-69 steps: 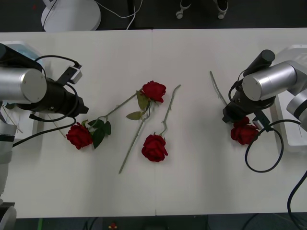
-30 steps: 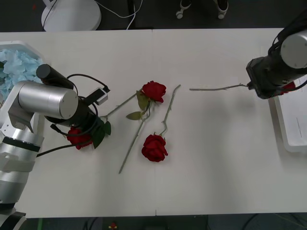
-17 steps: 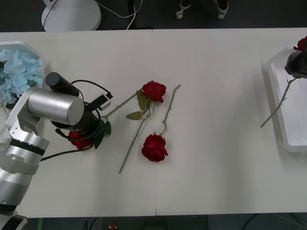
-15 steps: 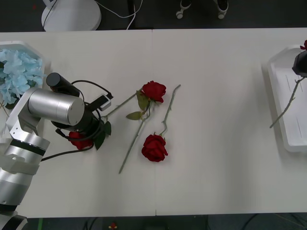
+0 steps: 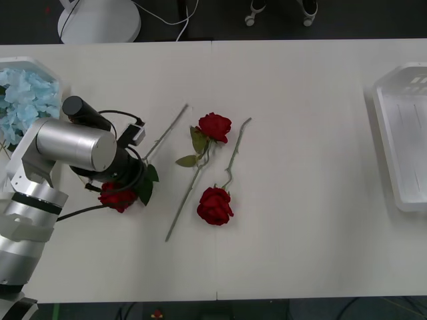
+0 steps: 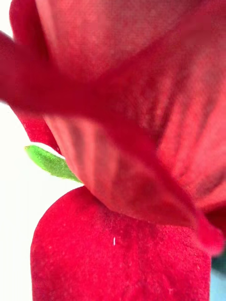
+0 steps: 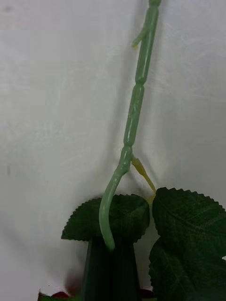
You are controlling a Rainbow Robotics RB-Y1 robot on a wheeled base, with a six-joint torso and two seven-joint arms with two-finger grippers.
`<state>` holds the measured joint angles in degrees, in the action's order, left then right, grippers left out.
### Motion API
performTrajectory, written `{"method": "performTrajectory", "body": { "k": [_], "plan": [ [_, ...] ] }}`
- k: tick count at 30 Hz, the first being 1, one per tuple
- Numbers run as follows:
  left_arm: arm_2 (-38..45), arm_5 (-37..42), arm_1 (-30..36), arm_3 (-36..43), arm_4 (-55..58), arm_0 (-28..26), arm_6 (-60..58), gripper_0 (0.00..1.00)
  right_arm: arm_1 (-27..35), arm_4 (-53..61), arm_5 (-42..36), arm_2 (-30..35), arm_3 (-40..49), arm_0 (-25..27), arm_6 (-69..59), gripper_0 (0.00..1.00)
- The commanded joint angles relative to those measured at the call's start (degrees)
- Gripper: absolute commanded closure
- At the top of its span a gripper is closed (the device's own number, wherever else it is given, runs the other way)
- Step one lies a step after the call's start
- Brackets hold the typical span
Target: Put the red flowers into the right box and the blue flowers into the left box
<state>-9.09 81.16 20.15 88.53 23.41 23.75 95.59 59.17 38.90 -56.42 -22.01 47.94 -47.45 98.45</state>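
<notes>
My left gripper [image 5: 125,181] is shut on the stem of a red rose [image 5: 119,197] at the table's left, just behind the head. Its long stem [image 5: 167,127] slants up to the right. In the left wrist view the black fingers [image 7: 109,265] pinch that stem [image 7: 134,108] beside two leaves [image 7: 188,235]. Two more red flowers lie mid-table, one farther [image 5: 215,127] and one nearer [image 5: 215,205]. The left box [image 5: 41,64] holds blue flowers [image 5: 23,93]. The right box [image 5: 377,100] shows a bare white floor. A red rose head [image 6: 122,117] is pressed close to the right wrist camera, carried by my right gripper.
Bare white table [image 5: 307,167] stretches between the middle roses and the right box. A seam [image 5: 213,267] runs down the table's centre. A white round base [image 5: 100,23] stands on the dark floor beyond the far edge.
My left gripper closed on the left rose and shifted it; its stem swung away from the middle rose. The right arm carried its rose over the right box and out of the front view.
</notes>
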Motion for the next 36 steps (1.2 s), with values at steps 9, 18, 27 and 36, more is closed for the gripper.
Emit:
{"method": "performTrajectory", "body": {
  "k": [9, 18, 27, 36],
  "plan": [
    [7.0, 2.3, -1.0, 5.9, 8.3, 2.8, -31.0, 1.0, -0.5, -2.0, 13.7, -6.8, -9.6, -2.8, 2.0, 0.71],
    [8.0, -0.1, -1.0, 5.9, 13.1, 2.8, -48.8, 1.0, -0.5, -0.3, 12.8, -6.8, -10.3, -2.6, 1.7, 0.21],
    [7.9, -2.8, -1.0, 6.0, 12.7, 3.7, -64.3, 1.0, 2.2, 7.7, 6.2, -2.8, -4.4, -2.7, 1.5, 0.13],
    [7.3, -5.8, -1.0, 6.7, 11.4, 4.4, -78.5, 0.72, 4.7, 20.8, -11.3, 0.9, 7.9, -2.6, -6.9, 0.07]
  ]
}}
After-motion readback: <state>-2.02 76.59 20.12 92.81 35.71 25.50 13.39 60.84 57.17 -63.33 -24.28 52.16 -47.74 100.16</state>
